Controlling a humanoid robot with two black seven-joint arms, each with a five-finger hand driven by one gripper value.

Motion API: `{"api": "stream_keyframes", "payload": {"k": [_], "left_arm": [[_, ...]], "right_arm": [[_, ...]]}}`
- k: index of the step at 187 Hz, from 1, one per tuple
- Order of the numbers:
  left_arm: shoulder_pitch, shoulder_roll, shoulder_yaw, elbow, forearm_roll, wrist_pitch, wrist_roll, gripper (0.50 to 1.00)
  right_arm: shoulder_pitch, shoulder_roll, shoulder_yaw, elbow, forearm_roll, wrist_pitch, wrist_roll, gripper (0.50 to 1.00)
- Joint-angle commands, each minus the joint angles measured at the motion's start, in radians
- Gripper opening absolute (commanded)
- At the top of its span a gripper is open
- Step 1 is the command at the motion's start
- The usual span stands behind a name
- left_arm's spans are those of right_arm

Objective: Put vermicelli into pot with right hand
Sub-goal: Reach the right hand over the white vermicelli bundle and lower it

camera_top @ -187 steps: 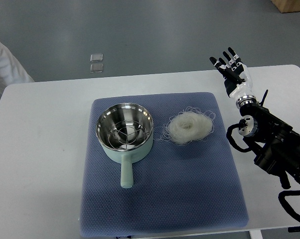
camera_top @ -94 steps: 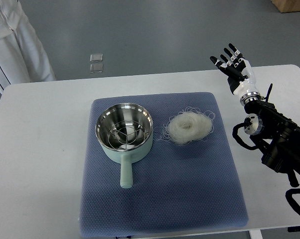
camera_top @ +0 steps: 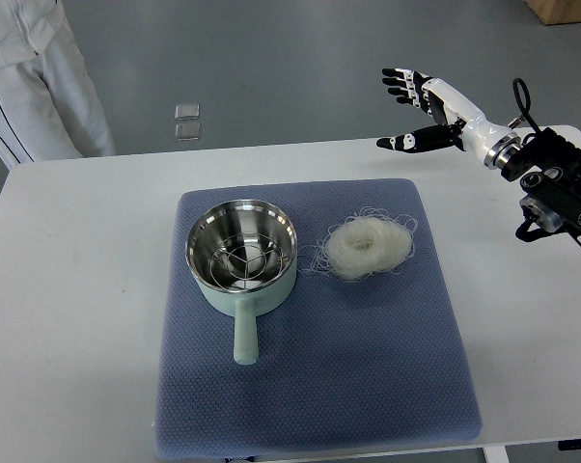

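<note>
Since the vermicelli (camera_top: 369, 246) lies as a loose nest on the blue mat (camera_top: 368, 367), just right of the pot (camera_top: 241, 253), the grasp should come from above, fingers closing under the bundle so stray strands follow. The right hand (camera_top: 421, 111) hovers beyond the mat's far corner, fingers spread, holding nothing.

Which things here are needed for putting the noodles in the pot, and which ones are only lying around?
Needed for the job:
- vermicelli, a loose nest on the mat
- pot, with a wire rack inside
- right hand, open, above the table's far edge

Only lying around:
- blue mat under both
- white table
- two small clear squares on the floor
- person standing at far left
</note>
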Motion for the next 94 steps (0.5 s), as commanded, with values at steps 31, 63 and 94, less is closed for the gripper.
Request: {"api": "stream_keyframes", "payload": {"k": [31, 63, 94], "left_arm": [[0.0, 0.0, 0.0, 0.0, 0.0, 0.0, 0.0, 1.0], [0.0, 0.0, 0.0, 0.0, 0.0, 0.0, 0.0, 1.0], [0.0, 0.0, 0.002, 0.0, 0.0, 0.0, 0.0, 1.0]], "right_arm": [[0.142, -0.142, -0.191, 0.24, -0.313, 0.204, 0.002, 0.928], [0.164, -0.13, -0.214, 0.301, -0.589, 0.272, -0.007, 0.928], [0.165, -0.087, -0.239, 0.289, -0.655, 0.258, -0.029, 0.928]]}}
